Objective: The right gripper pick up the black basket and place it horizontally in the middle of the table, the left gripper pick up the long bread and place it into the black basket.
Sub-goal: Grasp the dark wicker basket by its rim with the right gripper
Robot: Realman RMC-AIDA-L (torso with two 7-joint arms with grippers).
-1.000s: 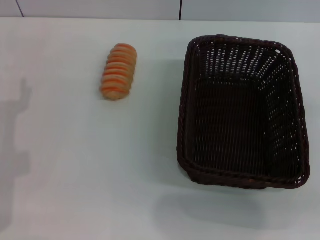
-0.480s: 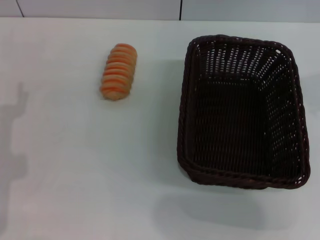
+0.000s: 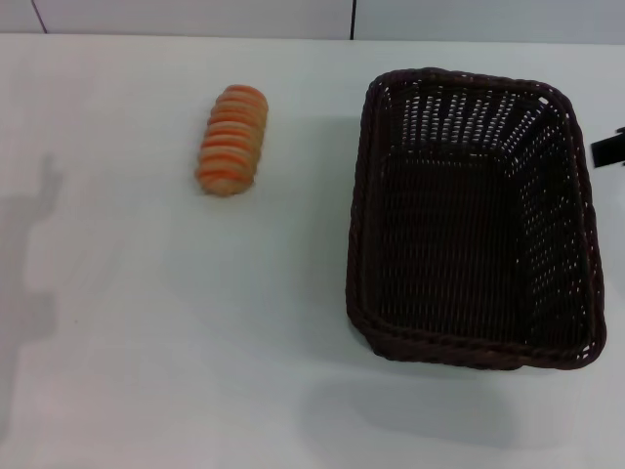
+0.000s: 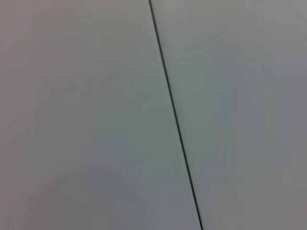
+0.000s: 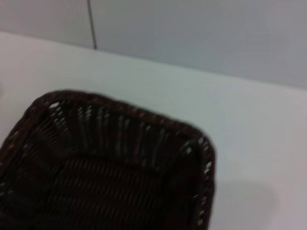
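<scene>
The black basket stands on the right half of the white table, its long side running away from me, and it is empty. Its far end also shows in the right wrist view. The long bread lies on the table to the left of the basket, well apart from it. A black part of my right gripper shows at the right edge of the head view, just beyond the basket's right rim. My left gripper is out of view; only its arm's shadow falls on the table's left side.
A pale wall with a dark vertical seam stands behind the table's far edge. The left wrist view shows only pale panels with a dark seam. White tabletop lies between the bread and the basket and in front of them.
A black part of my right gripper has come into the head view at the right edge beside the basket. The shadow on the left has shifted slightly. Basket and bread have not moved.
</scene>
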